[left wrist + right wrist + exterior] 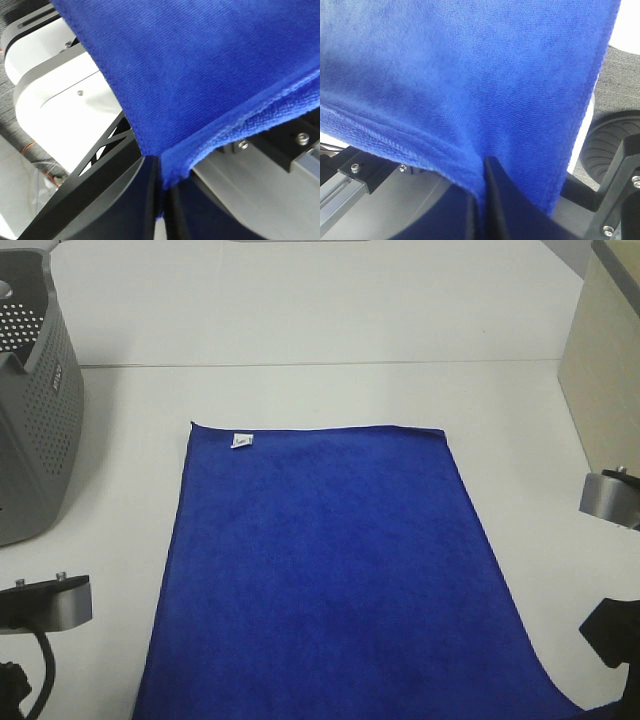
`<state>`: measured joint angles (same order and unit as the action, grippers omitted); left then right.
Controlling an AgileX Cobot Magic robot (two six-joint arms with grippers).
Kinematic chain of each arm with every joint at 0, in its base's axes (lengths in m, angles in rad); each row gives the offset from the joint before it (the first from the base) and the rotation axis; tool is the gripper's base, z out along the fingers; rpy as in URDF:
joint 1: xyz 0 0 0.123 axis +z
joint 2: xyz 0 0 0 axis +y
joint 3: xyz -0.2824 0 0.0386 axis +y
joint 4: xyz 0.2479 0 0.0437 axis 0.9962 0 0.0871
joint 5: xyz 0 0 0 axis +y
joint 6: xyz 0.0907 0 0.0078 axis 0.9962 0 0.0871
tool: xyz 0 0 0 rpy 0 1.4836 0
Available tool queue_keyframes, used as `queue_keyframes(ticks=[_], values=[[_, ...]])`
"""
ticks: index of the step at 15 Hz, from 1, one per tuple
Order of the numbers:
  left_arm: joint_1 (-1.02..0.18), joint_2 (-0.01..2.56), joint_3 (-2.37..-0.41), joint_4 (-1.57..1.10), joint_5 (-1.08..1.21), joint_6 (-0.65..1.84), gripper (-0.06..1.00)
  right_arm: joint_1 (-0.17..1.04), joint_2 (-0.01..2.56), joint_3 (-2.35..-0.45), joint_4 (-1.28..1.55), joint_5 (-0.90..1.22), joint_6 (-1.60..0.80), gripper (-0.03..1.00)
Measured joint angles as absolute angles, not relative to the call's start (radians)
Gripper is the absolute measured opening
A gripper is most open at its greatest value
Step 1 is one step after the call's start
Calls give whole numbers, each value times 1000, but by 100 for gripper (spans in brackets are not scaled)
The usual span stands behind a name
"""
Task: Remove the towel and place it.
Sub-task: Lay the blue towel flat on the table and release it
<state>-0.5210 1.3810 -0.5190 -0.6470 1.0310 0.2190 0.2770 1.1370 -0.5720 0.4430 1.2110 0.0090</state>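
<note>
The royal-blue towel [330, 570] lies spread over the white table, its far edge flat with a small white tag [241, 442] near the far left corner. Its near edge runs off the bottom of the exterior high view. In the left wrist view my left gripper [162, 200] is shut on a near corner of the towel [200, 75], which stretches away from the jaws. In the right wrist view my right gripper [482, 200] is shut on the other near corner of the towel [445, 75]. Neither gripper's fingertips show in the exterior high view.
A grey perforated basket [35, 410] stands at the far left. A beige box [605, 360] stands at the far right. Parts of both arms [45, 605] [610, 495] show at the lower left and right edges. The robot's base frame shows below the towel in the wrist views.
</note>
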Motion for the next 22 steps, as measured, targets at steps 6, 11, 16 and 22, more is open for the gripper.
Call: queue_keyframes(ticks=[6,11,16,22], values=[[-521,1382,-552,-603,1049,218,17,275,1137,-572,431,1211,11,20],[-521,1383,-584,-620,1067,218,46,275,1137,-572,414,1211,75,54],[-521,1383,-585,-626,1067,214,55,275,1137,-590,402,1212,94,63],[-521,1385,-790,-505,1064,164,56,274,1137,-764,305,1212,122,64]])
